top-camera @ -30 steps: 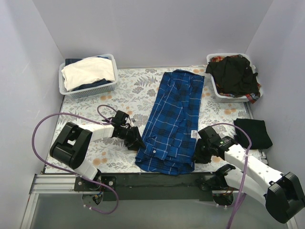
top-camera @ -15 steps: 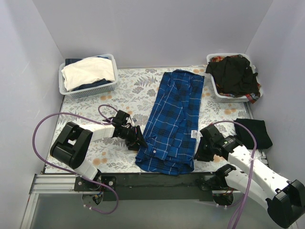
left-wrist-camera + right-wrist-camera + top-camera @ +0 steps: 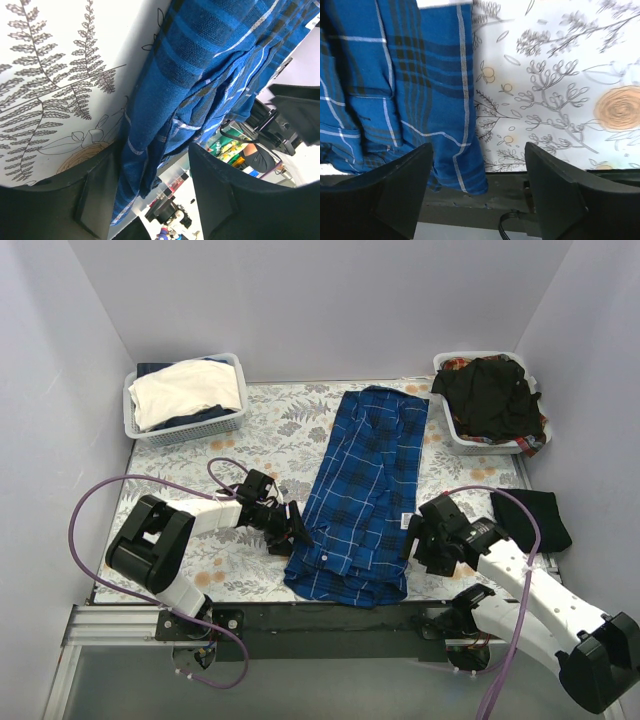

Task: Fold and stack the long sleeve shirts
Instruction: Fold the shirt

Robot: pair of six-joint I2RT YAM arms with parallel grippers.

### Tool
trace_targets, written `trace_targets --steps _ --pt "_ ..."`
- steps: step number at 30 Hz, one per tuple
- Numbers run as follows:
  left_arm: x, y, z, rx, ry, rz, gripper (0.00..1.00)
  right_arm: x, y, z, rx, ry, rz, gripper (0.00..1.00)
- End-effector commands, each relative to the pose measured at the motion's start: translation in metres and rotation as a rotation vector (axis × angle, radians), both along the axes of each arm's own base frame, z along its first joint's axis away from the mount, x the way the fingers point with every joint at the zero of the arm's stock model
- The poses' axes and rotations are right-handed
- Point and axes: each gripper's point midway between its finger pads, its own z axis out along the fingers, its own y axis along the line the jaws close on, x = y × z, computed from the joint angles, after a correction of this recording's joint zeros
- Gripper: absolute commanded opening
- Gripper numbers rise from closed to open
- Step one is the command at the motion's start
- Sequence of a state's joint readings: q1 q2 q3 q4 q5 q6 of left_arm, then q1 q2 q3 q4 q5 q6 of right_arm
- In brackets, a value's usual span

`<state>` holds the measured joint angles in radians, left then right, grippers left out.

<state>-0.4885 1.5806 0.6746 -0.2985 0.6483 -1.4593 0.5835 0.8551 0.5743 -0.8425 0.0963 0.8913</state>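
The blue plaid shirt [image 3: 365,490] lies lengthwise down the middle of the table, its sides folded in. My left gripper [image 3: 290,530] sits low at its left edge, near the hem. In the left wrist view the left gripper [image 3: 155,150] is open, with a fold of the plaid shirt [image 3: 140,160] hanging loose between the fingers [image 3: 95,190]. My right gripper [image 3: 412,540] is at the shirt's right edge. In the right wrist view the right gripper [image 3: 478,147] is wide open above the shirt's corner [image 3: 460,165] and grips nothing. A black shirt [image 3: 490,395] is heaped in the right basket.
A white basket [image 3: 135,425] at the back left holds folded cream cloth. The right basket [image 3: 455,440] also holds a reddish garment. A folded black cloth [image 3: 532,518] lies at the table's right edge. The dark front rail [image 3: 530,205] runs just below the hem.
Both grippers have opened. The right one let go of the shirt's right edge and drew slightly up and back. The left one has barely moved. The shirt lies as before.
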Motion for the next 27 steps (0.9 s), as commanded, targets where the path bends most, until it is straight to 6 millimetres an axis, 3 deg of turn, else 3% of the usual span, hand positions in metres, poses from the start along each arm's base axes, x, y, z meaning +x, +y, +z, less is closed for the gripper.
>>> trace_targets --steps 1,2,10,13,20,21,22,23,24,27 --pt "-0.004 0.027 -0.039 0.187 -0.01 0.018 0.57 -0.007 0.021 -0.01 0.126 0.019 0.047 0.86" --pt "-0.005 0.027 -0.039 0.189 -0.011 0.015 0.57 -0.016 0.024 -0.018 0.149 0.051 0.058 0.87" --pt "-0.013 0.033 -0.048 0.208 0.007 0.0 0.54 -0.019 0.041 -0.031 0.236 0.065 0.128 0.9" --pt "-0.015 0.033 -0.048 0.206 0.009 -0.002 0.48 -0.023 0.041 -0.037 0.235 0.094 0.14 0.85" --pt "-0.028 0.04 -0.048 0.207 0.012 -0.02 0.29 -0.036 0.041 -0.043 0.251 0.127 0.176 0.45" --pt "-0.029 0.04 -0.049 0.204 0.017 -0.022 0.23 -0.039 0.04 -0.046 0.25 0.136 0.187 0.39" --pt "-0.029 0.038 -0.048 0.195 0.018 -0.024 0.08 -0.042 0.038 -0.049 0.245 0.146 0.19 0.32" --pt "-0.028 0.037 -0.046 0.189 0.02 -0.023 0.0 -0.049 0.035 -0.054 0.241 0.167 0.191 0.12" --pt "-0.027 0.035 -0.044 0.181 0.02 -0.023 0.0 -0.052 0.033 -0.055 0.238 0.18 0.194 0.02" --pt "-0.026 0.033 -0.035 0.167 0.018 -0.012 0.0 -0.058 0.031 -0.051 0.246 0.184 0.2 0.01"
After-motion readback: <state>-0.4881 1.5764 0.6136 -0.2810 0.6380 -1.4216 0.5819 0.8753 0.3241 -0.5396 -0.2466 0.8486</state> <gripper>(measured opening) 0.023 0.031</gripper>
